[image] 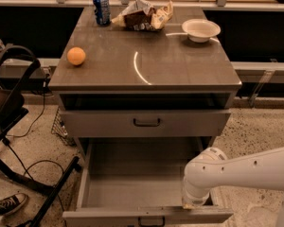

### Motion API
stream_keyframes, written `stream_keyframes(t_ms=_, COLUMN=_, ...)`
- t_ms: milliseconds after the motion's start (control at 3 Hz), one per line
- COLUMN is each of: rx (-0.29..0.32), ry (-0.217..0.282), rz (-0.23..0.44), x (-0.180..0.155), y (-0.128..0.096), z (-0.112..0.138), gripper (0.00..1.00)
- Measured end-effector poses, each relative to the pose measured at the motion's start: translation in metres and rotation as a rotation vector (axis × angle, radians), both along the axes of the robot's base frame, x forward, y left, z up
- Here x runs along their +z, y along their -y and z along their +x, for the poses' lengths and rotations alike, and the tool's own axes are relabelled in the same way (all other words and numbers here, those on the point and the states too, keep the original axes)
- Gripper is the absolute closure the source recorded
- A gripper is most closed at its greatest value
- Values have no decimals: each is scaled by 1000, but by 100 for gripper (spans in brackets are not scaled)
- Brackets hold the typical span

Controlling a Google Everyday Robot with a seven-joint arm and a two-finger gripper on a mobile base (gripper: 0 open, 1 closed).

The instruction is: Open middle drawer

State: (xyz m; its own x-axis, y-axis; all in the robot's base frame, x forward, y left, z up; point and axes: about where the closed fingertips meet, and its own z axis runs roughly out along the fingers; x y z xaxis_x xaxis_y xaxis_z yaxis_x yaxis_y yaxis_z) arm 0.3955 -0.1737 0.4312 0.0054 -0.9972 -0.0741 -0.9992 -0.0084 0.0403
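Camera view: the middle drawer (104,216) stands pulled far out beneath the top drawer (109,124), which is shut, and its grey inside lies bare and in plain sight. The white arm (248,169) reaches in from the right, and the gripper (194,203) sits low at the right end of the drawer's front, just behind the front panel and touching or nearly touching it. Whether it is apart or together I cannot tell, since the wrist hides its end. The small dark handle (151,221) at the front's centre is free, well left of the gripper. I judge the task at its last step: the drawer looks open nearly to its full travel. The next move calls only for a short finishing pull, if any, and then for lifting clear without dragging the front sideways. On the cabinet's top (180,65) lie 4 things: an orange (76,56) at the left, a blue can (102,8) at the back, a crumpled bag (144,15) beside it, and a white bowl (200,30) at the right. The floor (255,126) is speckled, and at the left are a dark stand (9,103), cables (35,122) and 1 shoe (7,205).
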Motion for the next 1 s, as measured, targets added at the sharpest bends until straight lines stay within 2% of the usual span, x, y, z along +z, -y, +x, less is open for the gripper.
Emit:
stream_keyframes(t_ms=333, rx=0, ry=0, rz=0, x=0, y=0, z=0, gripper=100)
stream_keyframes(t_ms=667, rx=-27, ry=-55, rz=5, x=-8, y=6, z=-36, gripper=100)
stream_keyframes(t_ms=1000, rx=-28, ry=-59, rz=6, x=-3, y=6, z=-38, gripper=82)
